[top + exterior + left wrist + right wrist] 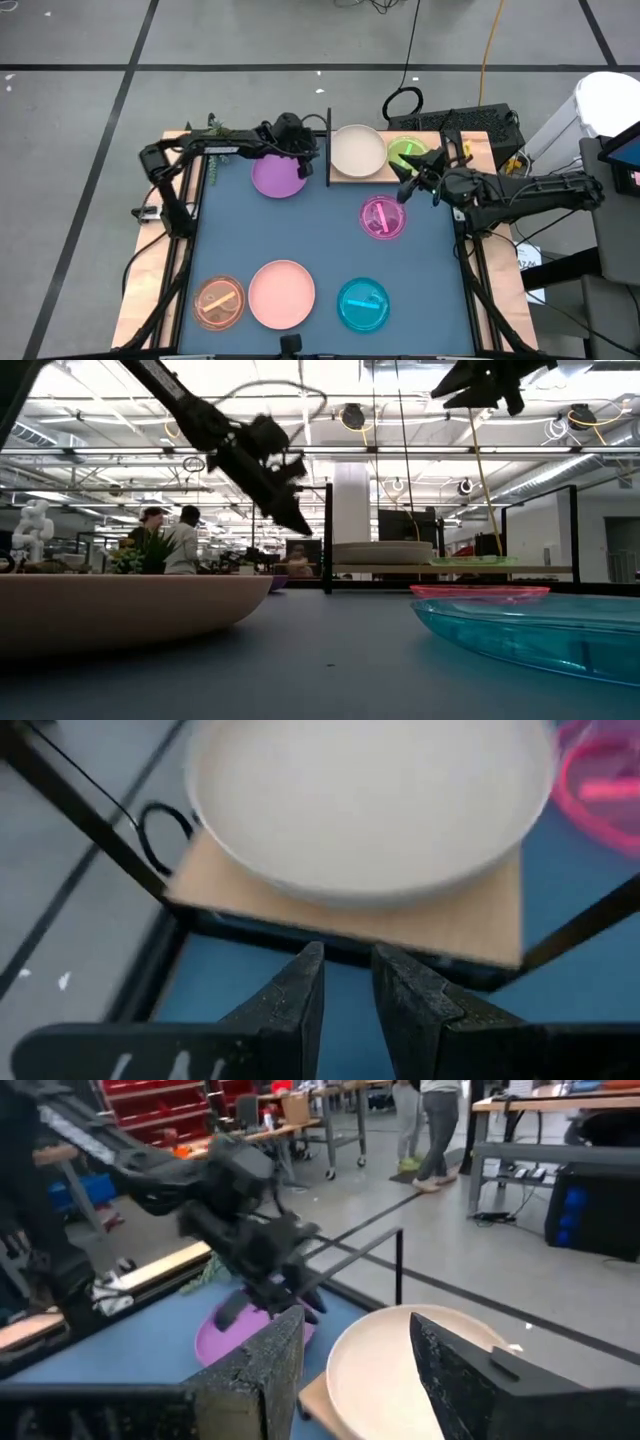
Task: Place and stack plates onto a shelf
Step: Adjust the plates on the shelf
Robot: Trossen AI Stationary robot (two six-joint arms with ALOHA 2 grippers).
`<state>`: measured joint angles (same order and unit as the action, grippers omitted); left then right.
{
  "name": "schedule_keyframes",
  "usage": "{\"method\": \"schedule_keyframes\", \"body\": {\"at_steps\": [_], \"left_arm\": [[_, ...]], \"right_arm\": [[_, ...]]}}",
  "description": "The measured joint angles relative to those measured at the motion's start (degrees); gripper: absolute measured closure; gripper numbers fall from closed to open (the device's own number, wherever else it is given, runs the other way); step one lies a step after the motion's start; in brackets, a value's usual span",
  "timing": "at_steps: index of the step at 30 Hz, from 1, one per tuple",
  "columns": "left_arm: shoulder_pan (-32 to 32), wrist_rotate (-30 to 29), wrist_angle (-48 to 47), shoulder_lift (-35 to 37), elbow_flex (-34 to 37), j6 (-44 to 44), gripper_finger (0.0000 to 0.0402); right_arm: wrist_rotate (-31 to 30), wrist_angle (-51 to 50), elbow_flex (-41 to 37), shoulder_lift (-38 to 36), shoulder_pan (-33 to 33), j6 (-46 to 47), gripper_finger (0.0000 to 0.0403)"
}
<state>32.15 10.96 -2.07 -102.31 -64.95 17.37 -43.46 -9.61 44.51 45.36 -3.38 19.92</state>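
Observation:
The shelf (343, 179) is a light wooden board with a black upright panel (329, 150) at its left end. A cream plate (357, 150) and a green dish (405, 152) lie on it. A purple plate (278, 176) rests flat on the blue mat left of the panel. My left gripper (312, 152) hovers above that plate's far right rim, close to the panel, its fingers (300, 990) a little apart and empty. My right gripper (355, 1365) stands open and raised near the green dish, holding nothing.
A magenta dish (383, 217) lies on the mat near the shelf. An orange dish (220, 302), a pink plate (282, 293) and a cyan dish (363, 304) sit in a row along the near edge. People stand in the room beyond the table.

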Motion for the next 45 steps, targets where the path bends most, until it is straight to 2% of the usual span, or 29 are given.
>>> {"method": "schedule_keyframes", "body": {"at_steps": [6,13,16,20,22,29,33,40,45], "left_arm": [[-0.9,0.0,-5.2,7.9,-0.1,-5.5,0.0310],[-3.3,0.0,-8.1,14.3,-0.1,-12.4,0.0310],[-4.5,-0.1,-9.1,16.3,-0.1,-16.0,0.0319],[-6.2,-0.6,-10.1,18.2,-0.1,-21.9,0.0378],[-7.2,-0.6,-9.8,18.7,-0.1,-24.9,0.0393],[-10.0,-0.7,-10.1,19.3,0.0,-38.6,0.0396],[-12.1,-1.0,-10.0,20.8,-0.1,-41.3,0.0397],[-13.5,-2.4,-9.9,21.3,0.0,-41.7,0.0398],[-13.5,-2.4,-10.2,21.2,0.0,-41.7,0.0398]], "right_arm": [[0.3,-0.2,2.9,3.1,4.3,-3.0,0.0298],[10.3,-1.4,10.2,11.4,11.1,-8.5,0.0396],[10.7,-4.2,13.1,15.0,14.1,-8.6,0.0394],[10.8,-8.1,14.7,18.7,18.4,-8.5,0.0401],[13.0,-10.0,14.7,20.5,20.9,-7.6,0.0401],[27.1,-19.1,14.7,24.7,31.3,9.2,0.0402],[35.0,-22.8,14.7,25.4,37.3,16.0,0.0403],[36.3,-29.3,14.7,26.6,43.4,14.8,0.0403],[40.5,-32.8,14.7,30.8,46.4,12.8,0.0403]]}}
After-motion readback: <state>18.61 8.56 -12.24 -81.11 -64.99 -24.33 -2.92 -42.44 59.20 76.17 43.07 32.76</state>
